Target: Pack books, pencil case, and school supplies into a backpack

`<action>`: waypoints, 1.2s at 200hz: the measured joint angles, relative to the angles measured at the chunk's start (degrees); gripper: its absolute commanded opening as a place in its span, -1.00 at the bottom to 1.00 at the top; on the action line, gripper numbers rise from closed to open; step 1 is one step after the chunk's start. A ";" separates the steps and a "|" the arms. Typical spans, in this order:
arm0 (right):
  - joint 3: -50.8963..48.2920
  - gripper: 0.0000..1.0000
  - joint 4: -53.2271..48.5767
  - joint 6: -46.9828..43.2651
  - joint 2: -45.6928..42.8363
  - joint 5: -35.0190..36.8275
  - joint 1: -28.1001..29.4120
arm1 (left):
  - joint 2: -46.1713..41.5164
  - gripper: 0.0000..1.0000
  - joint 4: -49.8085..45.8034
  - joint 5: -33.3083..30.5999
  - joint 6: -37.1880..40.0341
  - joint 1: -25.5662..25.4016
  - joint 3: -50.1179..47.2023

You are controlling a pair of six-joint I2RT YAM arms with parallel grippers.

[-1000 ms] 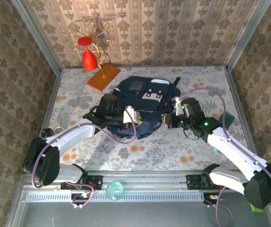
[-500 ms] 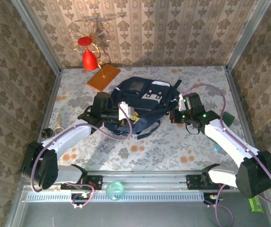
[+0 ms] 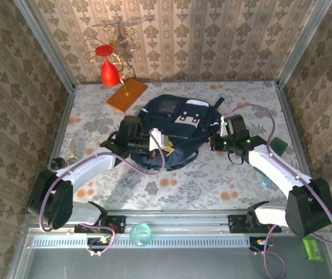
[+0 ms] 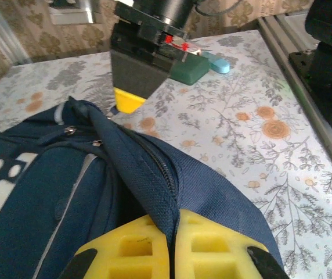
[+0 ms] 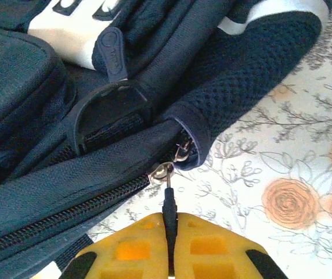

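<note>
Right fingers (image 5: 174, 244): pressed together, pinching the black zip pull (image 5: 168, 209) between the yellow pads. The metal slider (image 5: 161, 172) is just ahead of the tips, at the end of the zip line, under the rounded end of a mesh strap (image 5: 253, 70). The navy backpack (image 5: 50, 116) lies ahead and to the left of these fingers. The floral surface (image 5: 293, 174) is bare to their right.

Left fingers (image 4: 180, 244): closed flat on a fold of backpack fabric at the zip edge (image 4: 154, 174). The fold is lifted into a ridge that runs away from the tips. Past the far end of that ridge the right fingers face back, one yellow tip just beside the fabric. Behind them a dark green book (image 4: 192, 70) lies flat on the surface, with a small pale blue piece (image 4: 218, 63) near it.

From the top camera, both sets of fingers are at the backpack's near half, left fingers on its left side and right fingers on its right. An orange slab (image 3: 126, 95) lies beyond the left fingers, off the backpack's far left corner, and a red ornament (image 3: 109, 72) stands just past it.
</note>
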 measured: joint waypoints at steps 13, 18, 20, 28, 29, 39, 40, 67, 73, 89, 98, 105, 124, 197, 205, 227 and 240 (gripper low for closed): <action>-1.18 -0.55 -0.44 -0.35 -2.14 1.27 -0.52 | 2.67 -1.00 -0.76 0.00 0.61 -1.84 1.79; -1.64 -0.49 -0.74 -0.76 -3.34 1.92 -0.76 | 3.85 -1.00 -1.31 -0.04 1.01 -2.58 2.93; -1.88 -0.46 -0.94 -0.52 -3.98 2.27 -0.87 | 4.42 -1.00 -1.46 -0.13 1.33 -2.95 3.45; -2.64 -0.39 -1.60 -0.68 -6.54 3.69 -1.31 | 6.40 -1.00 -2.27 -0.44 2.27 -4.24 5.51; -2.78 -0.38 -1.68 -0.96 -7.04 3.91 -1.40 | 6.75 -1.00 -2.58 -0.50 2.47 -4.48 5.92; -3.67 -0.29 -2.32 -1.03 -10.49 5.95 -1.81 | 8.96 -1.00 -3.98 -1.07 3.89 -6.08 8.72; -3.78 -0.28 -2.40 -0.90 -11.06 6.27 -1.86 | 9.33 -1.00 -4.17 -1.25 4.22 -6.34 9.16; -4.98 -0.14 -2.86 -1.22 -18.16 11.17 -2.34 | 13.68 -0.97 -7.76 -3.13 8.87 -9.49 14.99; -4.98 -0.12 -2.86 -1.27 -18.71 11.85 -2.38 | 14.14 -0.94 -8.55 -3.39 9.86 -9.75 15.52; -4.98 -0.07 -2.80 -1.27 -18.16 12.76 -2.40 | 14.51 -0.86 -11.37 -4.52 12.63 -9.94 15.80; -4.98 -0.04 -2.75 -1.27 -16.92 12.98 -2.49 | 14.51 -0.83 -13.29 -5.64 14.19 -9.99 15.80; -4.98 0.04 -2.54 -1.27 -15.63 13.00 -2.49 | 14.49 -0.81 -14.64 -6.47 15.23 -9.99 15.80; -4.57 0.14 -0.81 -1.05 -10.27 12.39 -2.56 | 13.94 -0.80 -18.01 -8.72 17.31 -9.35 15.67; 7.45 0.39 10.08 5.60 17.66 5.73 -10.08 | 8.96 -0.79 -18.25 -10.82 18.16 -6.34 10.78; 8.79 0.34 10.73 6.58 20.37 4.07 -11.10 | 8.96 -0.79 -18.25 -10.84 18.16 -6.32 10.69; 12.04 -0.20 13.35 9.42 26.97 -1.16 -13.05 | 8.70 -0.79 -18.05 -10.99 18.16 -6.32 10.34; 12.28 -0.59 15.15 10.75 28.76 -4.46 -13.44 | 8.31 -0.79 -17.66 -11.19 18.12 -6.25 9.86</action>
